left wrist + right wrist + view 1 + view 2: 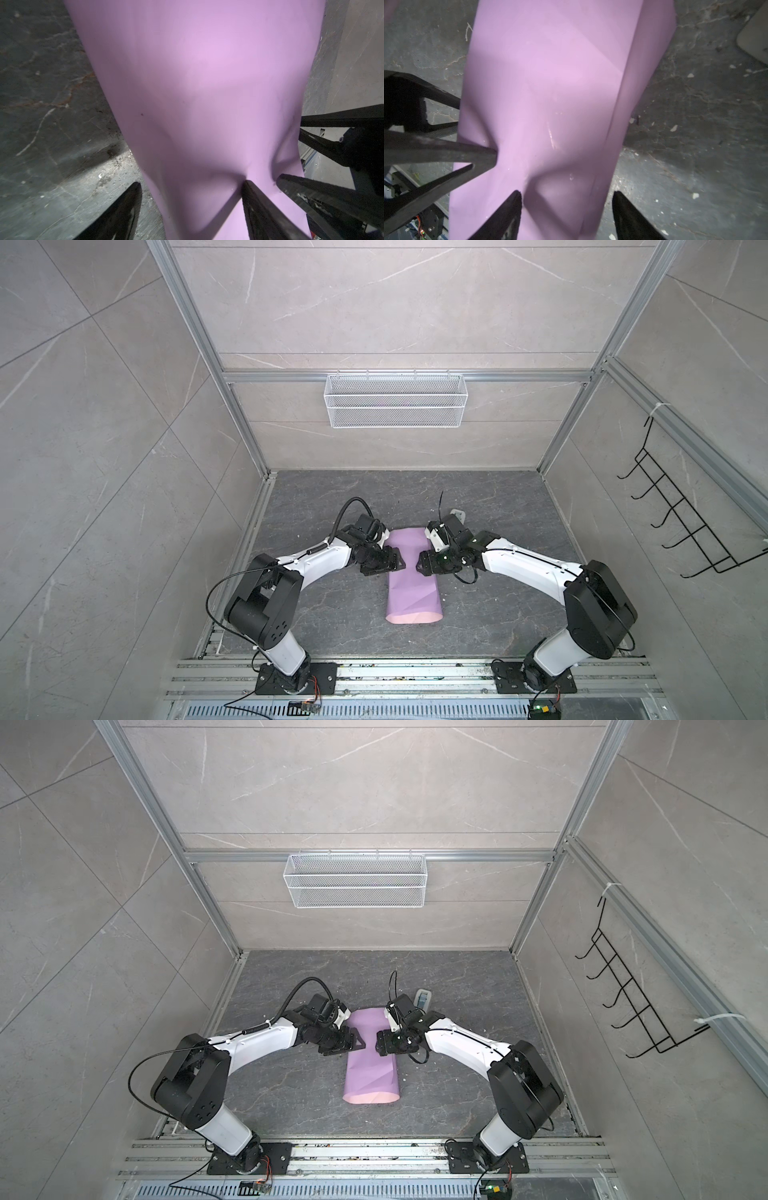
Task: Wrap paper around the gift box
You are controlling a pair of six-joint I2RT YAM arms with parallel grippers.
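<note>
The paper [411, 585] [370, 1069] lies folded into a long lilac tube on the dark table, with its pink inner face showing at the near end. The gift box is hidden under it. My left gripper [392, 566] [192, 182] is open over the tube's left edge, one finger dimpling the paper [207, 83] and the other over the table. My right gripper [422, 566] [567, 192] is open over the right edge, one finger on the paper [550, 83] and the other beside it. The two grippers face each other across the tube's middle.
A small grey-white tape dispenser [457, 514] [423, 999] stands behind the right wrist. A white wire basket [395, 400] hangs on the back wall. A black hook rack [690, 522] hangs on the right wall. Aluminium rails run along the front edge.
</note>
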